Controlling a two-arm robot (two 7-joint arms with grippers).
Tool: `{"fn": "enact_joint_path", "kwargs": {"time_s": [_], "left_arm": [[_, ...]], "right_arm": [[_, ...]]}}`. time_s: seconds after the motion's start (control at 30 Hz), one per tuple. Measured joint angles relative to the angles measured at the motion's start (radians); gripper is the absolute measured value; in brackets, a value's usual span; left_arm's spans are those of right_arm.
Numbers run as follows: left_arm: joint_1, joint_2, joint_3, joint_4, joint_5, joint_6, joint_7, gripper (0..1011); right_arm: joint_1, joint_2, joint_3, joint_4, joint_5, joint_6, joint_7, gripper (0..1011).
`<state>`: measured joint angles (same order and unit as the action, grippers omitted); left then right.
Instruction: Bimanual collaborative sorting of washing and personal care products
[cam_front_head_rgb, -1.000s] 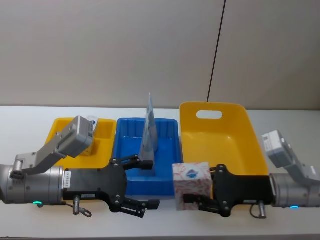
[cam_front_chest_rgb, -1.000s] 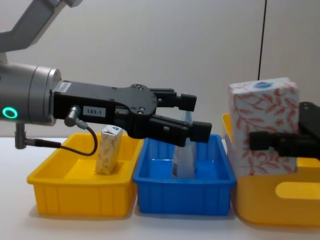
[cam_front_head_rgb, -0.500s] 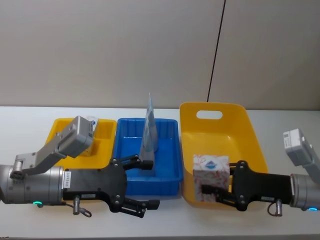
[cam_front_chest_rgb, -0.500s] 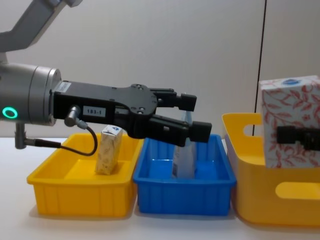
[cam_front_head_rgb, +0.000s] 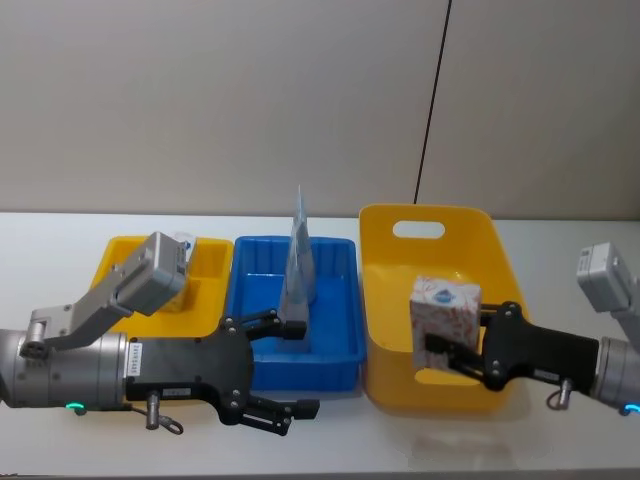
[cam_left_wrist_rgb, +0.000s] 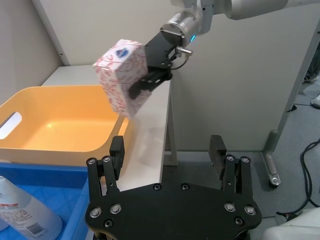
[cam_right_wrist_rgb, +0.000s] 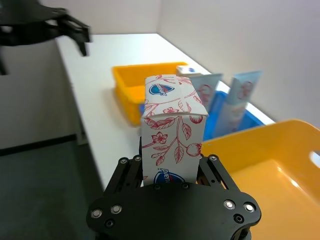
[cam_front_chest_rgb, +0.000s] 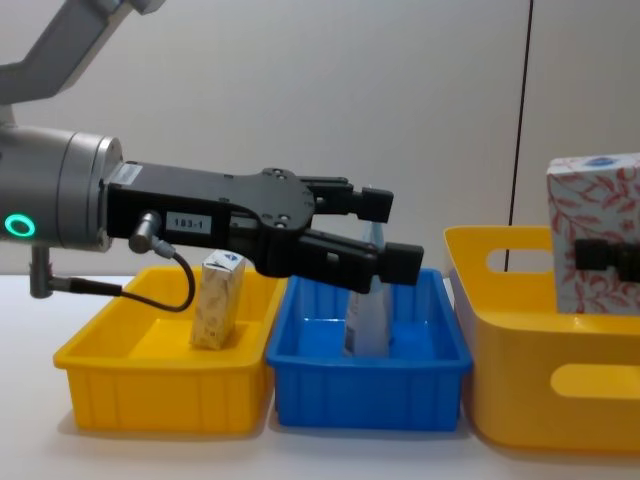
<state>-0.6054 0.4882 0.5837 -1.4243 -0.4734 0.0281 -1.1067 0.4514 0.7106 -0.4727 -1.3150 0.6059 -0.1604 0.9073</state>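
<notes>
three bins (cam_front_head_rgb: 330, 372) on white table (cam_front_head_rgb: 40, 260), plain wall (cam_front_head_rgb: 200, 100) behind, patterned box (cam_front_head_rgb: 445, 305) aloft

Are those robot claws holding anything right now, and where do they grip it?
The right gripper clamps the white box with red leaf pattern by two opposite side faces. The left gripper is open, empty.

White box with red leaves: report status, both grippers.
Right gripper shut on white box, held above large yellow bin. Left gripper open, empty, hovering at blue bin front. Nothing blocking the drop.
</notes>
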Motion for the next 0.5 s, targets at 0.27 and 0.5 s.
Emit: {"fn": "enact_joint_path", "kwargs": {"time_s": [0.27,0.5], "left_arm": [[0.0,0.0,0.0,0.0,0.0,0.0,0.0,1001],[0.0,0.0,0.0,0.0,0.0,0.0,0.0,1001]], "right_arm": [[0.006,-0.029,0.014,0.032,-0.041,0.032,-0.124,360],[0.027,-0.065,0.016,0.069,-0.082,0.054,-0.216,361]]}}
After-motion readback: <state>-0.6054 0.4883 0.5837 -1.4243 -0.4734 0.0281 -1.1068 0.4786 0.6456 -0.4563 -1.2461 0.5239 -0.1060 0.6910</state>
